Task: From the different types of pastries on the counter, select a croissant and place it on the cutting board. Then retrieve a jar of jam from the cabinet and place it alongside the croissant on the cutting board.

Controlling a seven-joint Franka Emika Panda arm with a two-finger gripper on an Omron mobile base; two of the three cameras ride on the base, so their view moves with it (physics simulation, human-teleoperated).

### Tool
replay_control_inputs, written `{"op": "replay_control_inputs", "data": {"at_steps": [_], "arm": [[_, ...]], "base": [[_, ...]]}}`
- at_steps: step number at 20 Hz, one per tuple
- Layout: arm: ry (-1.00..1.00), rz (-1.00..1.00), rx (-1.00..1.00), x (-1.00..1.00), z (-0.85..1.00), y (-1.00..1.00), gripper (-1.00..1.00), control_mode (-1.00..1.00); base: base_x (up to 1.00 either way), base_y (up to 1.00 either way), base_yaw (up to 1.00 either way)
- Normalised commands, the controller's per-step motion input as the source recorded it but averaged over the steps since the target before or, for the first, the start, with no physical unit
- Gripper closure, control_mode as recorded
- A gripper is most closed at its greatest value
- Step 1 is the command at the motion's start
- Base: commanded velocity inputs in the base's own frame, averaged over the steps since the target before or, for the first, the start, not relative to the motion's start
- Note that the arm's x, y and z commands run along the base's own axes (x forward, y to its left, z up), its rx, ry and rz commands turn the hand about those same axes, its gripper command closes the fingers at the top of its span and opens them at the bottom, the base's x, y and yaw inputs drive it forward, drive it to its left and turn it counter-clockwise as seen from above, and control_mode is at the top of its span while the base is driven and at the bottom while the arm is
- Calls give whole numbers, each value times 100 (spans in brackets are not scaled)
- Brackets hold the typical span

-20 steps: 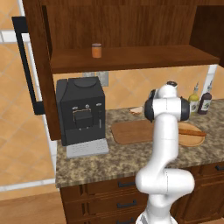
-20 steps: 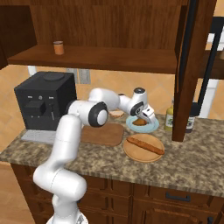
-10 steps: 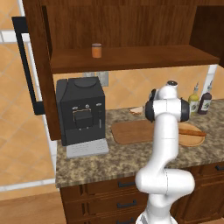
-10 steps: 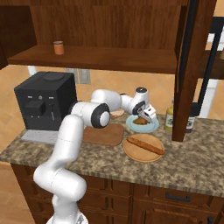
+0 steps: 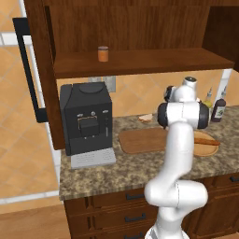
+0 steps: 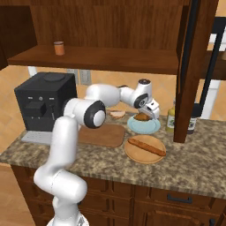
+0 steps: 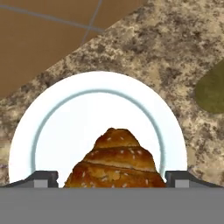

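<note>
Dark fingertips of the claw (image 7: 112,179) are standing wide apart on either side of the golden-brown croissant (image 7: 114,162), which is held between them just above a white plate (image 7: 52,131) with a pale blue ring; the jaws are pressing on it, so the croissant is being held. From the right base view, the claw (image 6: 145,115) is lifting the croissant (image 6: 141,117) up off that plate (image 6: 152,128), which is sitting on the speckled granite counter (image 6: 194,154). Just beside it, a long orange pastry (image 6: 146,146) is resting on a round wooden plate, and the empty cutting board (image 6: 100,134) is lying to the left. Next, the claw probably needs to be keeping its grip and carrying the croissant to the cutting board, gently enough not to crush it. The jar of jam (image 6: 58,47) is waiting on the cabinet shelf (image 6: 101,59) above.
</note>
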Motion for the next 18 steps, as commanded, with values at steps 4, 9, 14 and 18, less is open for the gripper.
{"op": "replay_control_inputs", "data": {"at_steps": [4, 9, 14, 18], "arm": [[0, 7, 0, -80, 20, 43, 100, -100], [-1, 11, -1, -66, 4, 79, 100, -100], [-11, 9, -5, -55, 0, 82, 100, -100], [-10, 7, -2, -52, 0, 67, 100, -100]], "base": [[0, 0, 0], [0, 0, 0], [0, 0, 0], [0, 0, 0]]}}
